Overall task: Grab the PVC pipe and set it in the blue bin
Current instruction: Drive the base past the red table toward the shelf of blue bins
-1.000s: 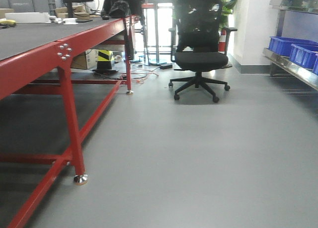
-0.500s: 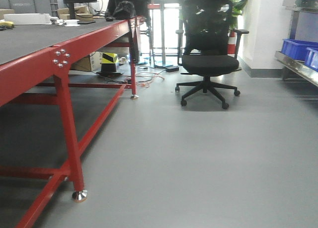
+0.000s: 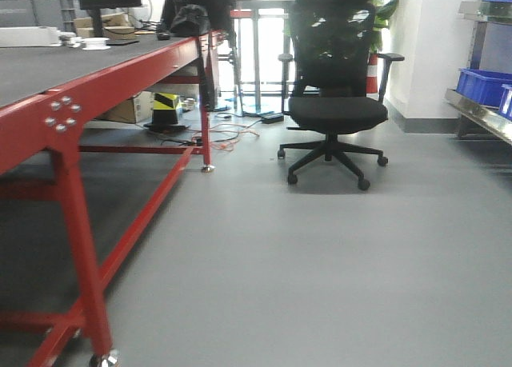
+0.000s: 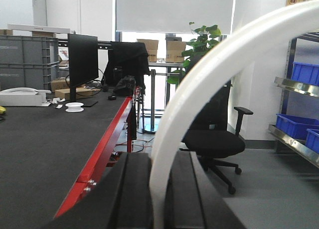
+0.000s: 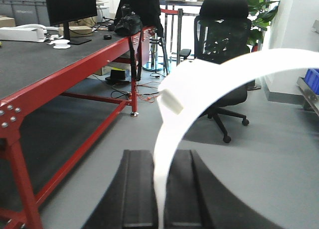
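The PVC pipe is not in view in any frame. My left gripper (image 4: pixel 159 161) is shut on a long curved white strip (image 4: pixel 199 74) that rises from between the black fingers (image 4: pixel 132 189) and arcs up to the right. My right gripper (image 5: pixel 162 156) is shut on a curved flat white strip (image 5: pixel 167 134); a squared end (image 5: pixel 172 100) shows above it and a white band (image 5: pixel 259 64) arcs away to the right. Blue bins sit on a metal shelf at the right (image 3: pixel 480 85), also in the left wrist view (image 4: pixel 290 124). Neither gripper shows in the front view.
A red-framed table with a dark top (image 3: pixel 96 87) runs along the left, its near leg (image 3: pixel 80 279) close. A black office chair (image 3: pixel 332 103) stands ahead on the grey floor. Cables and a box (image 3: pixel 132 107) lie under the table. A monitor (image 4: pixel 82 59) stands on the table.
The front view has shifted: the table's near leg has slid down and left in the frame, and the chair looks nearer.
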`<state>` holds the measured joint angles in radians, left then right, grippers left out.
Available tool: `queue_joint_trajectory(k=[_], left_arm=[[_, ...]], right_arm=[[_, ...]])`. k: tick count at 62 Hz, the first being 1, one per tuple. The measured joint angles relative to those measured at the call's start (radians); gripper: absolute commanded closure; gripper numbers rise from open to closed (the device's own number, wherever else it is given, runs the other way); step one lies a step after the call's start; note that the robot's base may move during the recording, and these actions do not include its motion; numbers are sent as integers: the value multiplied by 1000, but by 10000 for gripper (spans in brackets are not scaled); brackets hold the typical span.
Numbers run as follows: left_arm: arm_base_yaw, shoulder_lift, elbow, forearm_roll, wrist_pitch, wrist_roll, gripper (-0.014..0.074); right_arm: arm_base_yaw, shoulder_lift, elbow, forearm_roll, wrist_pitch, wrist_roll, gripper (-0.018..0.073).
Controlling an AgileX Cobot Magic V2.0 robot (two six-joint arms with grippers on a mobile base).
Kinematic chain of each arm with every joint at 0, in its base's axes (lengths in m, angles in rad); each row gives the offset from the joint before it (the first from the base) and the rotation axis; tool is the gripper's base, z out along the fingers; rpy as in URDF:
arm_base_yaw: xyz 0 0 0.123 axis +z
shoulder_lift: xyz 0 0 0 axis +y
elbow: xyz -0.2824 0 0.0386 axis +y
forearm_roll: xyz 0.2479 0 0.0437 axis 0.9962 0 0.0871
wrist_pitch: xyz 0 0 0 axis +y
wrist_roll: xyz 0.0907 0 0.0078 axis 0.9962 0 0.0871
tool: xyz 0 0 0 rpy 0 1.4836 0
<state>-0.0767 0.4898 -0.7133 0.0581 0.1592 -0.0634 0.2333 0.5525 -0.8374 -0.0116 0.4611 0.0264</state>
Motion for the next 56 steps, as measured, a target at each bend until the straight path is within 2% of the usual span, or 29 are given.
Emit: queue_joint_trajectory(k=[56], left_arm=[[0, 0, 0, 0, -4, 0, 707]], right_arm=[[0, 0, 0, 0, -2, 0, 721]])
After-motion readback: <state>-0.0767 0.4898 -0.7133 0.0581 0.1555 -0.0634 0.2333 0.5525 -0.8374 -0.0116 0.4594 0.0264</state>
